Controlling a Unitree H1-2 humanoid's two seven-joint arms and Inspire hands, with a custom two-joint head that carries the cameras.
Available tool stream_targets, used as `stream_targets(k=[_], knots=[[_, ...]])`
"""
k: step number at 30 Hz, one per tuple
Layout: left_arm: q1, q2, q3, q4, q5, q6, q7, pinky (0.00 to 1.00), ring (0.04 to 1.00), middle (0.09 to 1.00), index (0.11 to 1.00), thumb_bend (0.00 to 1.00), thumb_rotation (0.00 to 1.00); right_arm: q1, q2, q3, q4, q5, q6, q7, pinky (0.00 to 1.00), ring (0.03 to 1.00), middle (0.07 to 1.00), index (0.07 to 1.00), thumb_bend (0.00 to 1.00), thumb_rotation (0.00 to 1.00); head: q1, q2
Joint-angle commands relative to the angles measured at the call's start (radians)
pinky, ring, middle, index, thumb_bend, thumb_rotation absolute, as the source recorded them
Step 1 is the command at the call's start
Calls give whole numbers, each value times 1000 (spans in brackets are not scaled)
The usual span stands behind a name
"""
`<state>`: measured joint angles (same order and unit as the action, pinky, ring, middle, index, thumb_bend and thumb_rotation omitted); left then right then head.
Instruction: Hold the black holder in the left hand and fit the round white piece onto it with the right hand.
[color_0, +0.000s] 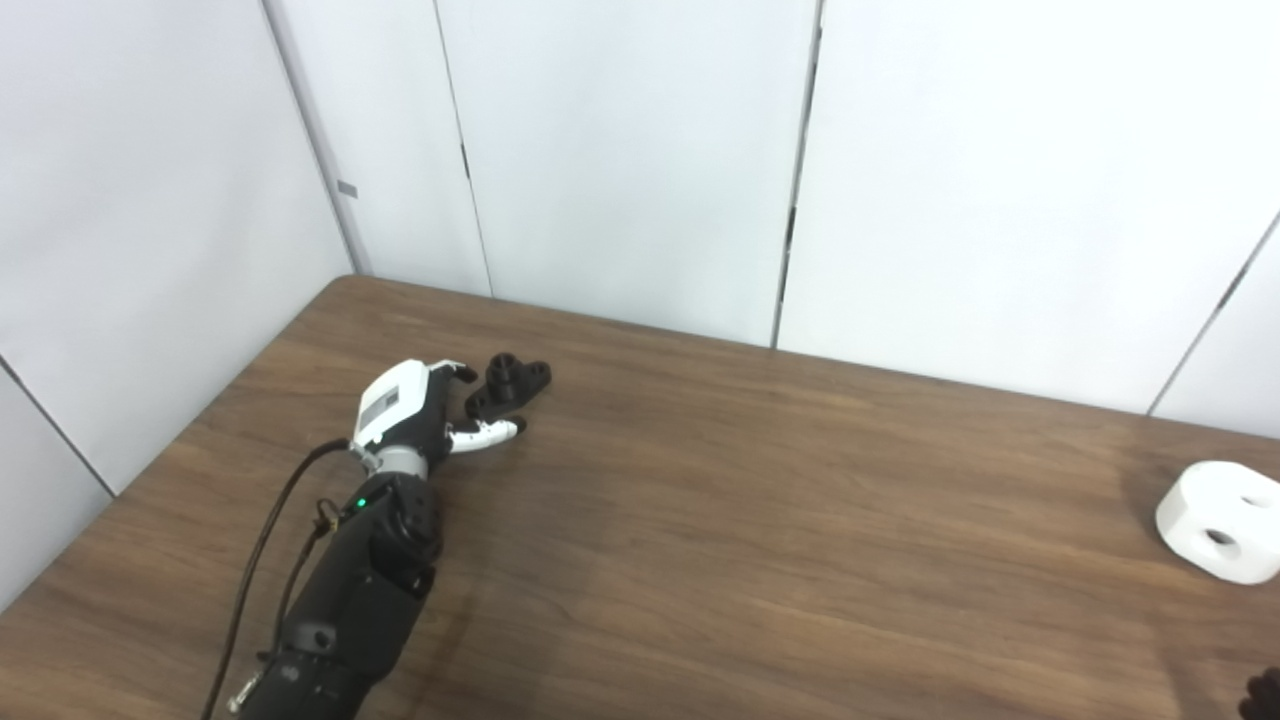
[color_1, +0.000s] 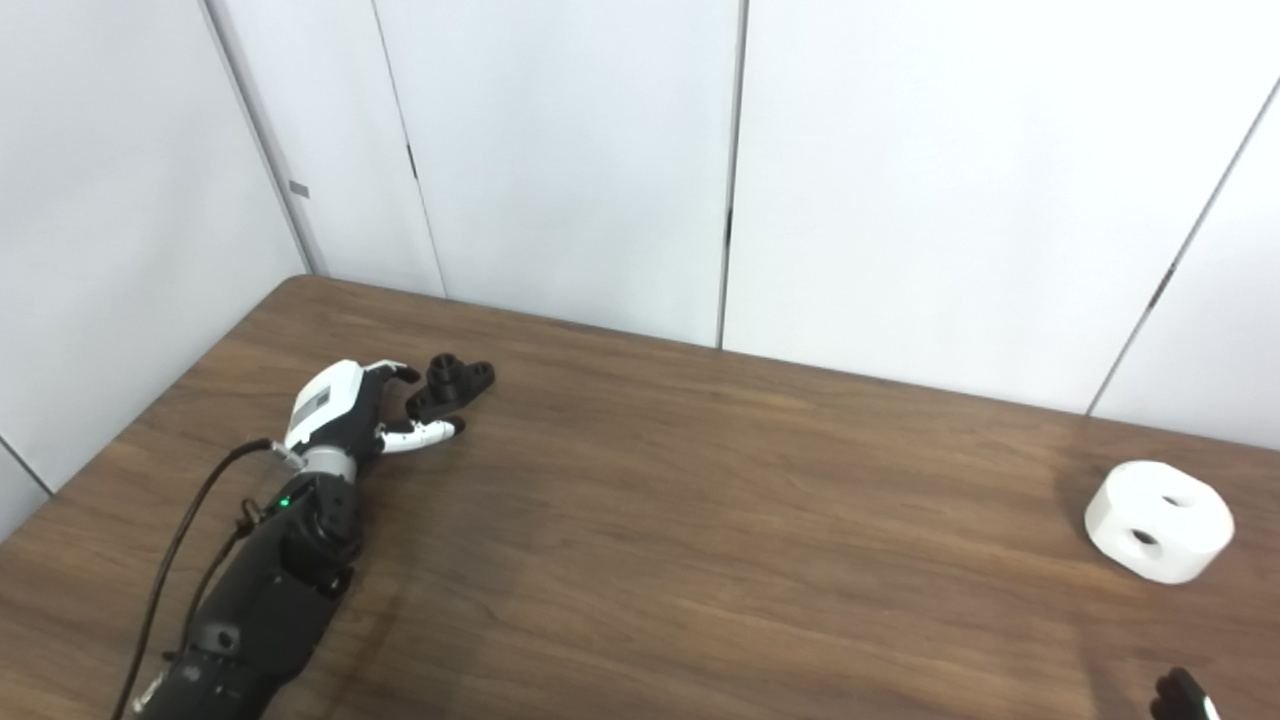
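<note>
The left hand (color_0: 405, 412) lies on the table (color_0: 700, 520) with its fingers (color_0: 485, 433) spread around the black holder (color_0: 507, 384), not yet clenched on it. To grip well, it should close evenly on the base, leaving the top free. The round white piece (color_1: 1160, 520) sits well apart at the right; only a dark tip of the right hand (color_1: 1180, 697) shows, so I cannot tell its state.

The left arm (color_0: 350, 590) enters from the lower left of the frame and extends toward upper centre-left. The left hand (color_0: 415, 410) is low over the surface, fingers spread apart, holding nothing. The right hand (color_1: 1180, 697) is only partly visible at the lower right corner; its pose cannot be determined.
</note>
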<state>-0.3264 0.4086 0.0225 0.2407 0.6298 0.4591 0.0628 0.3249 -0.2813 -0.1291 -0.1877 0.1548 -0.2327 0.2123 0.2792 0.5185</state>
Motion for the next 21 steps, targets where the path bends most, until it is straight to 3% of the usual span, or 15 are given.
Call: stream_targets(k=[1, 12, 21], knots=[[-54, 34, -6, -1, 11, -10, 28, 944, 944, 903, 785, 817, 382, 36, 30, 21, 16, 0, 13, -5, 1000, 1000, 1000, 1000, 655, 1000, 1, 1], [-80, 36, -28, 62, 7, -4, 55, 965, 957, 911, 794, 808, 353, 45, 29, 22, 4, 12, 28, -6, 1000, 1000, 1000, 1000, 652, 1000, 0, 5], [-92, 38, -37, 78, -3, 6, 48, 974, 961, 904, 738, 795, 351, 48, 30, 22, -4, 2, 32, -14, 1000, 1000, 1000, 1000, 647, 1000, -4, 11]])
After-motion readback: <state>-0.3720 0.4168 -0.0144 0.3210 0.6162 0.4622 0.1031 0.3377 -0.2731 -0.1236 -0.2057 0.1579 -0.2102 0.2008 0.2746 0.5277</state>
